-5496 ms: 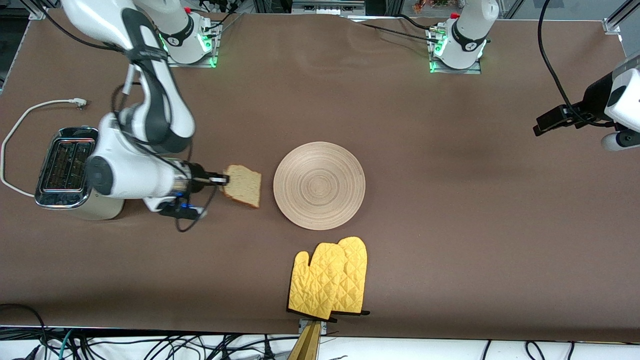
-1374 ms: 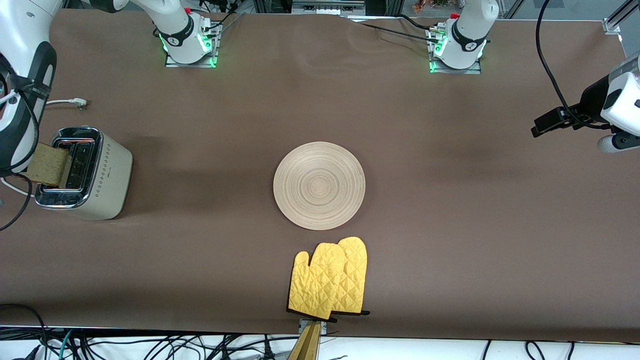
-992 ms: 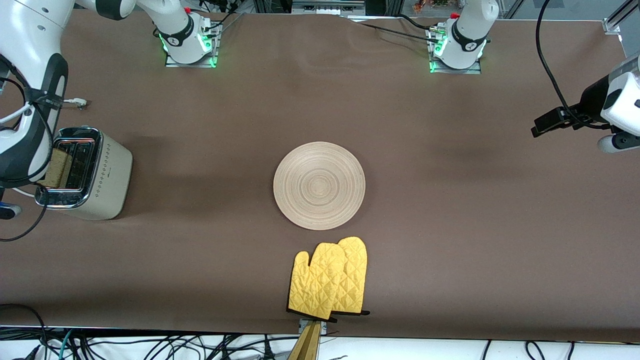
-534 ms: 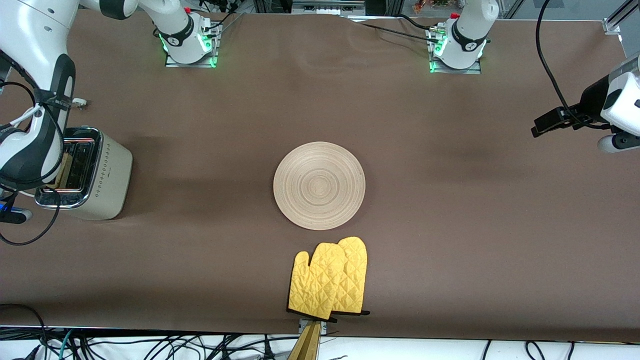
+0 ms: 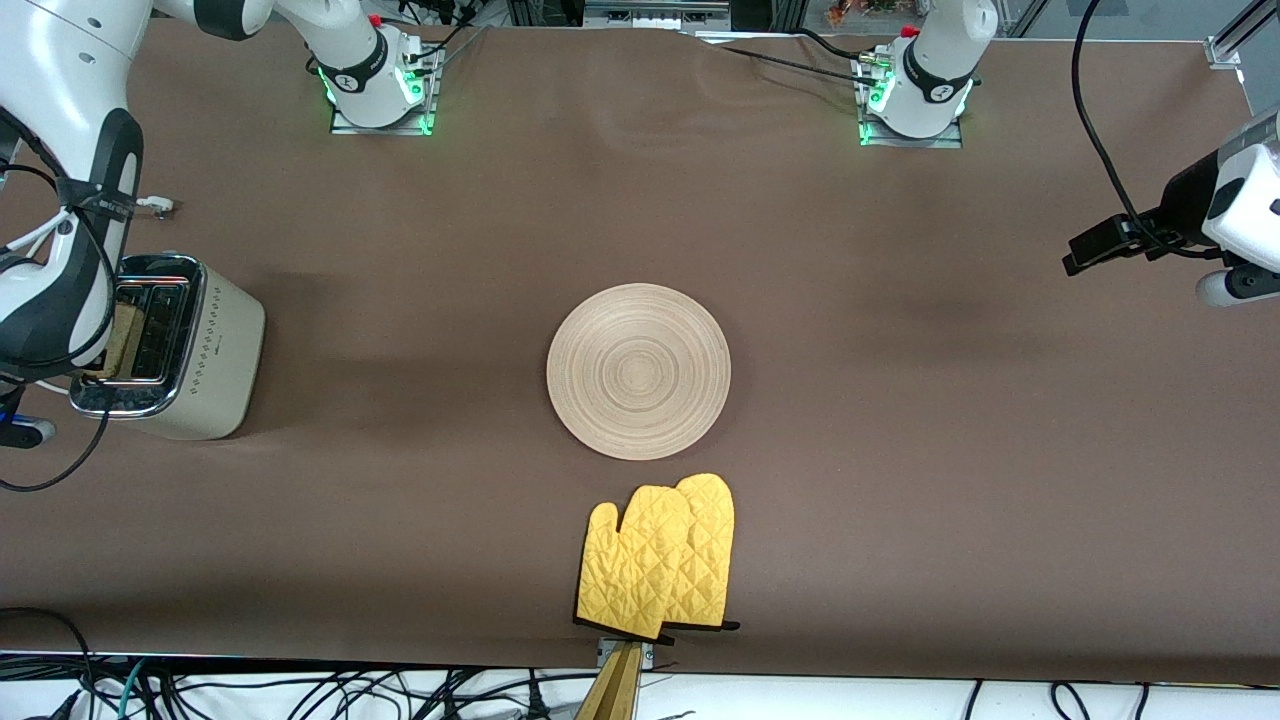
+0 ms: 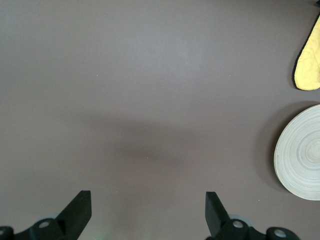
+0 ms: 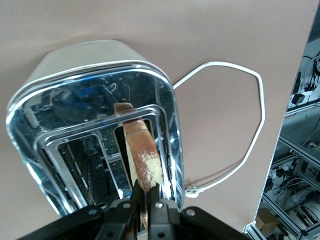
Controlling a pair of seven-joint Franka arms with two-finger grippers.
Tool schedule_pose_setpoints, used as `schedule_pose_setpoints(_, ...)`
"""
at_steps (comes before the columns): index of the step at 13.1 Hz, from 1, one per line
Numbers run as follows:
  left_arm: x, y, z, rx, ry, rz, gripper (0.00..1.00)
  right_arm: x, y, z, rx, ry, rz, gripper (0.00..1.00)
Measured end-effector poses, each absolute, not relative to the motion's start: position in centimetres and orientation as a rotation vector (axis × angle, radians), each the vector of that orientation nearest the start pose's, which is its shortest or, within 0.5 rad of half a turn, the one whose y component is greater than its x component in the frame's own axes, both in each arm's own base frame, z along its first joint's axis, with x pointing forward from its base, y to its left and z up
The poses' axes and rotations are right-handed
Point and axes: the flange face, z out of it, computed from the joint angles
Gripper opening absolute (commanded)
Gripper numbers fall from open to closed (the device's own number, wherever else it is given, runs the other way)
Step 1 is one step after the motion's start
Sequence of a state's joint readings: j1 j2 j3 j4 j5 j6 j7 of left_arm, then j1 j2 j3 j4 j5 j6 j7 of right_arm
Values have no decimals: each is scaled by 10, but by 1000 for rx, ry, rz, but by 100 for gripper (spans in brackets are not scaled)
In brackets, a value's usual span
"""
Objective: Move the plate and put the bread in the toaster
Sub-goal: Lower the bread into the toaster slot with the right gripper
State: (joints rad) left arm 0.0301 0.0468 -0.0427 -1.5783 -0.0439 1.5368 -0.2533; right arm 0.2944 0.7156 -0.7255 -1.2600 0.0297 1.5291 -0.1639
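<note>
Two grippers: my right gripper (image 7: 146,201) pinches the bread (image 7: 142,157), lowered into one toaster (image 7: 95,130) slot; my left gripper (image 6: 147,212) waits, fingers spread, above bare table.

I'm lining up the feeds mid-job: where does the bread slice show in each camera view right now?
Front view: the brown-crusted bread slice stands in a slot of the cream, chrome-topped toaster, at the right arm's end of the table.
Left wrist view: not in it.
Right wrist view: the slice stands in the slot, pinched by the right gripper.
Shared landmark: the toaster.
</note>
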Motion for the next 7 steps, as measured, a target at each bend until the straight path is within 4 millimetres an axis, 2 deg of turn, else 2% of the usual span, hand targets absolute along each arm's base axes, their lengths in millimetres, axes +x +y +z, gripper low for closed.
schedule_pose_setpoints(3, 563, -11, 592, -3149, -382, 146, 100, 665, -179, 391, -3382, 354, 653, 0)
schedule_pose_setpoints(7, 563, -11, 592, -3149, -382, 145, 100, 666, -177, 387, -3373, 349, 656, 0)
